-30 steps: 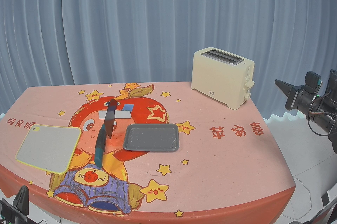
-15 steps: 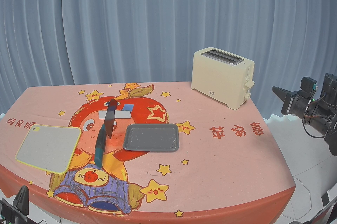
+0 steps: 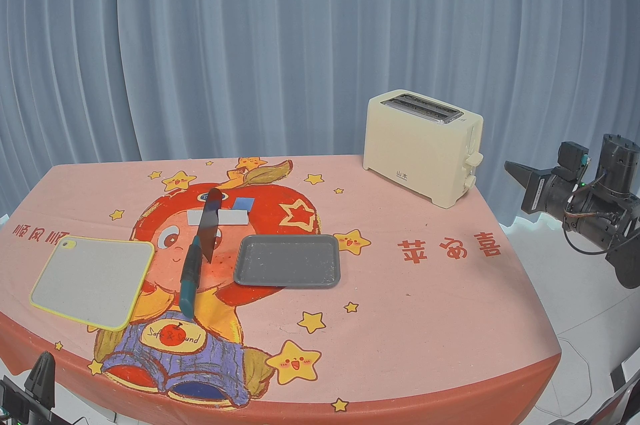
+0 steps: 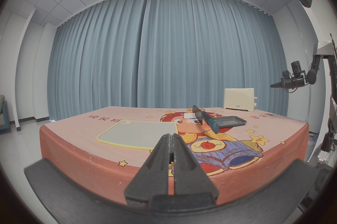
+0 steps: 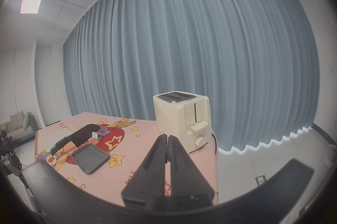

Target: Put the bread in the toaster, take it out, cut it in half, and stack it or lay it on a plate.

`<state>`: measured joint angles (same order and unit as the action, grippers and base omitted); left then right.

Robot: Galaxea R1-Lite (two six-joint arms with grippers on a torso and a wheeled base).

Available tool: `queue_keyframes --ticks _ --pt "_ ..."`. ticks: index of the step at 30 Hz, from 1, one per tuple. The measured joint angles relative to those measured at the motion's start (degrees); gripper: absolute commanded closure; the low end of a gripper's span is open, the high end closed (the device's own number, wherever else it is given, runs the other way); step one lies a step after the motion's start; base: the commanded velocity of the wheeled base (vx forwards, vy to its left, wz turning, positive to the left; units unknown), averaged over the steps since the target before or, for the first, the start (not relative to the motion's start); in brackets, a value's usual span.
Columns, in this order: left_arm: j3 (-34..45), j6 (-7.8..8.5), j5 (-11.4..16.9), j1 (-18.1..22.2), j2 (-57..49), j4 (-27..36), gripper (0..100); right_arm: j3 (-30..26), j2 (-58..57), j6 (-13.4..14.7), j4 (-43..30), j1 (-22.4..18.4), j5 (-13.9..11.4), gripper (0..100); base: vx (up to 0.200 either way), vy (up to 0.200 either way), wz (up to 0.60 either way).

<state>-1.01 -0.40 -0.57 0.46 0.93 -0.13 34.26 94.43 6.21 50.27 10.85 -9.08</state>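
A cream two-slot toaster (image 3: 423, 146) stands at the table's far right, its lever and dial on the end facing my right gripper (image 3: 511, 166). That gripper hovers off the table's right edge at about toaster height, fingers shut and empty (image 5: 168, 140). A dark grey rectangular plate (image 3: 288, 260) lies mid-table. A knife (image 3: 199, 246) with a teal handle leans its blade on a white and blue block (image 3: 230, 216). A pale cutting board (image 3: 93, 280) with a yellow rim lies at the left. My left gripper (image 3: 41, 366) sits low before the table's front left edge, shut and empty (image 4: 172, 138).
The table carries a pink cartoon cloth (image 3: 413, 313), with open cloth at front right. A blue-grey curtain (image 3: 300, 33) hangs behind. In the left wrist view the toaster (image 4: 239, 99), plate (image 4: 230, 121) and knife (image 4: 207, 118) lie beyond the cutting board (image 4: 138, 133).
My right gripper has moved left toward the toaster's lever end and dipped slightly. Nothing on the table has moved, and the left gripper stays put.
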Motion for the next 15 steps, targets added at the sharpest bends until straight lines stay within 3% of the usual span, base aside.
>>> queue_keyframes --ticks 8,15 --pt "0.00 -0.02 0.00 0.00 0.00 0.02 100 4.50 2.97 -0.02 -0.66 0.12 -0.02 100 0.000 0.000 0.00" --pt "0.00 -0.02 -0.02 0.00 0.00 0.00 100 12.02 5.35 -0.09 -7.45 0.11 -0.57 100 0.000 0.000 0.00"
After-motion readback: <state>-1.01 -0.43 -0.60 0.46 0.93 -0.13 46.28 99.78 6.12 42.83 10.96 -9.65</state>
